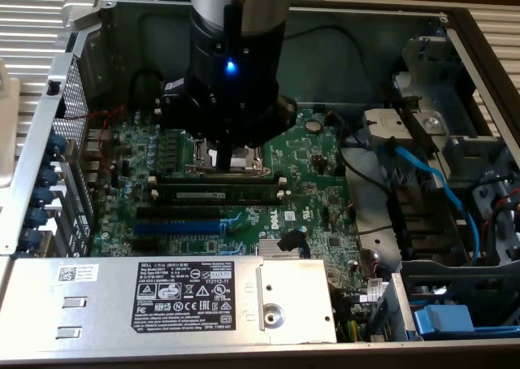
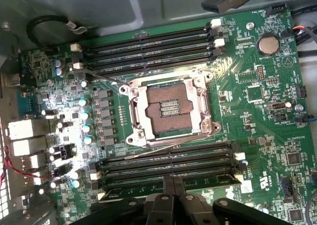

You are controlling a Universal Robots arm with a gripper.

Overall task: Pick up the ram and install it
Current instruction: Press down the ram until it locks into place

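ram (image 1: 218, 195) looks seated in a black slot just near-side of the CPU socket (image 1: 227, 154), lying level along it; whether it's fully clicked in, can't tell; gripper (image 1: 221, 156) is closed and empty, fingers together, poised above the socket, a little far of the stick; arm (image 1: 236, 44) comes straight down into the case (image 1: 370, 28), wrist vertical, over the motherboard (image 1: 309, 174).
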